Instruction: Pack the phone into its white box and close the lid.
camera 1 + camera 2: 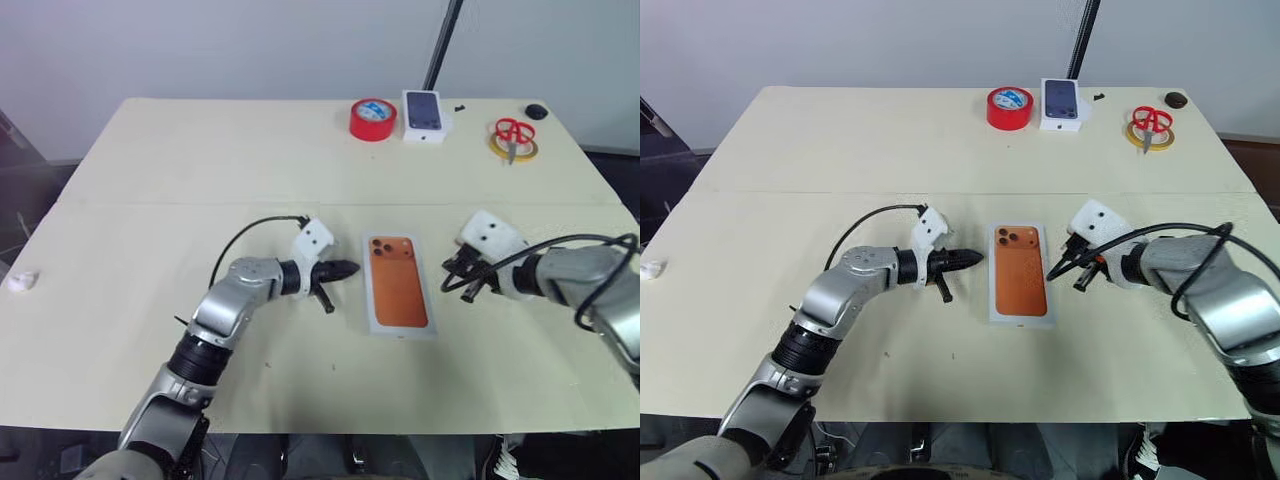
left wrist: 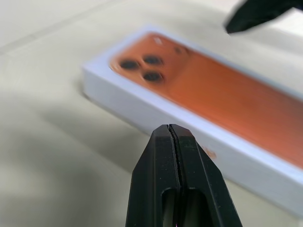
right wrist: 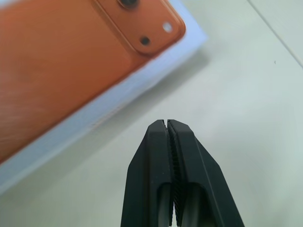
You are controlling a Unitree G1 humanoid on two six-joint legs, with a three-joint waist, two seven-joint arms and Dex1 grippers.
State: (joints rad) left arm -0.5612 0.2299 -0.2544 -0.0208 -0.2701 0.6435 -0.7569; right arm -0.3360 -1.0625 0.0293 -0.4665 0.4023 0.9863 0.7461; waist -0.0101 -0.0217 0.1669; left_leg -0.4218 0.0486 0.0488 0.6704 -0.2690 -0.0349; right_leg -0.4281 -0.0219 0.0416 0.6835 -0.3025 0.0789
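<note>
Orange phone [image 1: 400, 284] lies in the white box [image 1: 433, 322]; both clenched pincers, left [image 1: 345, 269] and right [image 1: 447, 281], flank it empty; the lid is on.

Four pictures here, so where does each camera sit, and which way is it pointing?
Left and right eye views: on the head, looking down over the table; both arms show, flanking the phone in the white box.
Left wrist view: on the left arm, along the shut left gripper toward the phone.
Right wrist view: along the shut right gripper, phone beyond.
Shared: all show the phone's box.
</note>
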